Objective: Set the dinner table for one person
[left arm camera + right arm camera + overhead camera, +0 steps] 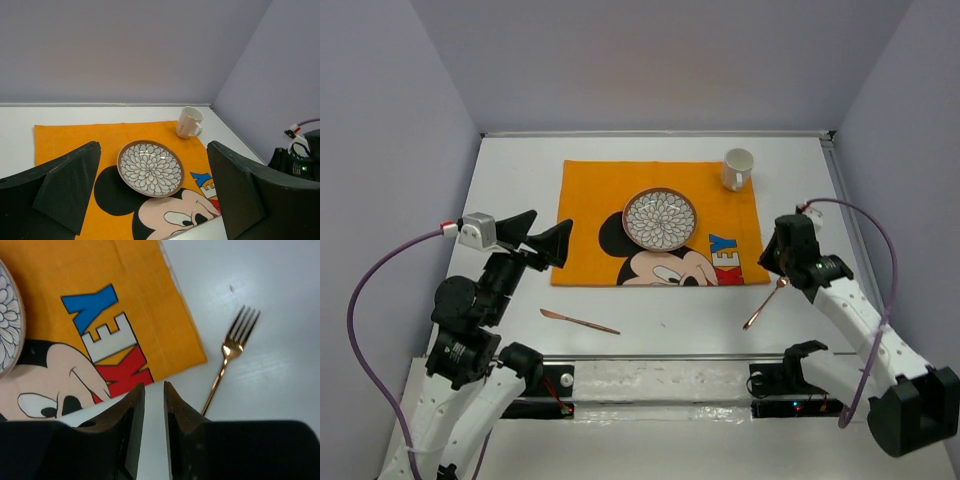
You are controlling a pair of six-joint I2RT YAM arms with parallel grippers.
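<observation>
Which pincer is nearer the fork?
Right. The right pincer hangs beside the fork, off the near right corner of the mat; the left pincer sits at the opposite, left edge.

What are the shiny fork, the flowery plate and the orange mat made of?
Fork: probably metal with a coppery polish; it glints.
Plate: likely glazed ceramic, with a glossy petal pattern.
Mat: seemingly cloth, matte with a hemmed edge.

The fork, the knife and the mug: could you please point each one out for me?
fork (224,369), right wrist view, on its thin handle below the tines.
knife (580,322), top external view, at the middle of its length.
mug (187,122), left wrist view, on its white side wall.
</observation>
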